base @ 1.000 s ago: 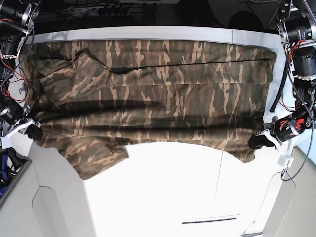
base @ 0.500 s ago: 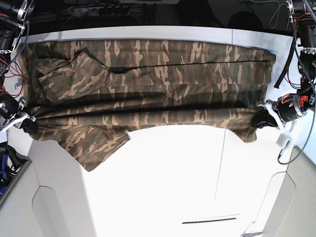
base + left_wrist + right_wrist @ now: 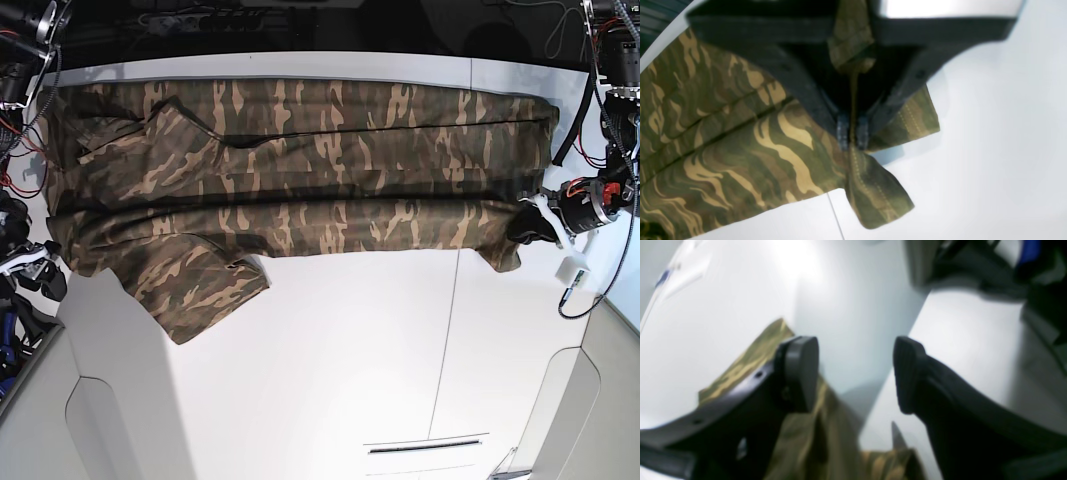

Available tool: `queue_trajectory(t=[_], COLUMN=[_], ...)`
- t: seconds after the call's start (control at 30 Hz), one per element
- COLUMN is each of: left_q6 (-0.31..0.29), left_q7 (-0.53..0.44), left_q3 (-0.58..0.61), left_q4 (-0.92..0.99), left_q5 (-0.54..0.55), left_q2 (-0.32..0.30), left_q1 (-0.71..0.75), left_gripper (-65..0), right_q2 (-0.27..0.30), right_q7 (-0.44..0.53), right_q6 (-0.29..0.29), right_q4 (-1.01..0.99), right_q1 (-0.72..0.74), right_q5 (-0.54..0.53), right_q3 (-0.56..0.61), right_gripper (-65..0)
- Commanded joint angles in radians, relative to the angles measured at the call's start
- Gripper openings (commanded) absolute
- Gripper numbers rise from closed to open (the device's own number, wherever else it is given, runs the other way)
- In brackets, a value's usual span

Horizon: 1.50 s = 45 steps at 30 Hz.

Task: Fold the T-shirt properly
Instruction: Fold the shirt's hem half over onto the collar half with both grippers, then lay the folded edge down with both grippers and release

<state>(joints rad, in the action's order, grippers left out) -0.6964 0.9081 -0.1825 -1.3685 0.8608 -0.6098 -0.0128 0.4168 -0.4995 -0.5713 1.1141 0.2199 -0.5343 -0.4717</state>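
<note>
The T-shirt (image 3: 300, 190) lies spread along the far edge of the white desk (image 3: 350, 350), reaching almost from the left side to the right side in the base view. It is folded lengthwise, with dark creases running across it. One sleeve (image 3: 205, 290) points toward the near-left part of the desk.

The left gripper (image 3: 852, 133) is at the right edge of the desk in the base view (image 3: 530, 222). Its jaws are clenched on the hem of the shirt; in the left wrist view a strip of cloth passes up between the black fingers (image 3: 842, 128), and a small corner (image 3: 877, 196) hangs below them over the desk.

The right gripper (image 3: 855, 373) is released. Its two pads (image 3: 801, 370) stand well apart with only the desk between them. Some cloth (image 3: 806, 440) lies under the one pad, but it is not pinched. In the base view this gripper (image 3: 40, 275) is at the left edge, just beside the shirt.
</note>
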Motion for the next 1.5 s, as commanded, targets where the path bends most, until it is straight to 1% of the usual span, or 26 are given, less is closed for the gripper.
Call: queue_trajectory(t=[0.0, 0.13, 0.2, 0.3, 0.37, 0.43, 0.5, 0.67, 0.8, 0.83, 0.87, 0.9, 1.03, 1.2, 1.27, 1.4, 1.47], left_q6=[-0.002, -0.002, -0.002, -0.002, -0.002, -0.002, -0.002, -0.002, -0.002, -0.002, -0.002, -0.002, -0.002, -0.002, -0.002, -0.002, -0.002], left_q7=[-0.021, -0.021, -0.023, -0.025, -0.025, -0.024, -0.025, -0.025, -0.025, -0.025, -0.025, -0.025, -0.026, -0.029, -0.028, -0.029, -0.028], left_q3=[-0.008, -0.009, -0.008, -0.008, -0.009, -0.009, -0.008, -0.008, -0.008, -0.008, -0.008, -0.008, -0.008, -0.009, -0.009, -0.014, -0.025], left_q4=[-0.015, -0.015, -0.015, -0.015, -0.015, -0.015, -0.015, -0.015, -0.015, -0.015, -0.015, -0.015, -0.015, -0.015, -0.015, -0.026, -0.061], left_q5=[0.013, 0.015, 0.015, 0.016, 0.015, 0.015, 0.016, 0.019, 0.019, 0.018, 0.018, 0.018, 0.018, 0.018, 0.018, 0.024, 0.026], left_q2=[-0.019, -0.019, -0.019, -0.019, -0.019, -0.019, -0.019, -0.019, -0.018, -0.016, -0.015, -0.011, 0.001, 0.000, -0.003, -0.011, -0.018], left_q1=[-0.014, -0.015, -0.015, -0.014, -0.014, -0.014, -0.014, -0.014, -0.014, -0.014, -0.014, -0.014, -0.014, -0.018, -0.021, -0.026, -0.021], left_gripper=[-65.0, -65.0, -65.0, -65.0, -65.0, -65.0, -65.0, -65.0, -65.0, -65.0, -65.0, -65.0, -65.0, -65.0, -65.0, -65.0, -65.0], right_q2=[-0.005, -0.054, -0.068, -0.074, -0.074, -0.077, -0.087, -0.119, -0.139, -0.144, -0.149, -0.152, -0.154, -0.153, -0.153, -0.147, -0.142], right_q7=[0.026, 0.046, 0.088, 0.146, 0.187, 0.211, 0.212, 0.212, 0.212, 0.212, 0.211, 0.211, 0.211, 0.209, 0.183, 0.017, -0.052], right_q6=[-0.002, 0.007, 0.008, 0.024, 0.026, 0.026, 0.025, 0.025, 0.022, 0.016, 0.014, 0.014, 0.014, 0.003, -0.002, -0.001, -0.001], right_q4=[0.008, -0.038, -0.077, -0.166, -0.237, -0.299, -0.338, -0.342, -0.342, -0.342, -0.342, -0.342, -0.340, -0.286, -0.242, -0.129, -0.046], right_q1=[0.036, 0.070, 0.087, 0.130, 0.163, 0.190, 0.208, 0.209, 0.209, 0.209, 0.209, 0.209, 0.209, 0.209, 0.211, 0.236, 0.239], right_q5=[0.013, 0.077, 0.112, 0.177, 0.204, 0.205, 0.210, 0.221, 0.220, 0.221, 0.221, 0.220, 0.220, 0.219, 0.218, 0.209, 0.181], right_q3=[-0.003, 0.026, 0.050, 0.100, 0.140, 0.181, 0.217, 0.293, 0.316, 0.316, 0.316, 0.316, 0.316, 0.316, 0.316, 0.309, 0.295], right_gripper=[-29.7, -29.7, -29.7, -29.7, -29.7, -29.7, -29.7, -29.7, -30.0, -31.4, -34.9, -39.7, -65.0, -65.0, -65.0, -65.0, -65.0])
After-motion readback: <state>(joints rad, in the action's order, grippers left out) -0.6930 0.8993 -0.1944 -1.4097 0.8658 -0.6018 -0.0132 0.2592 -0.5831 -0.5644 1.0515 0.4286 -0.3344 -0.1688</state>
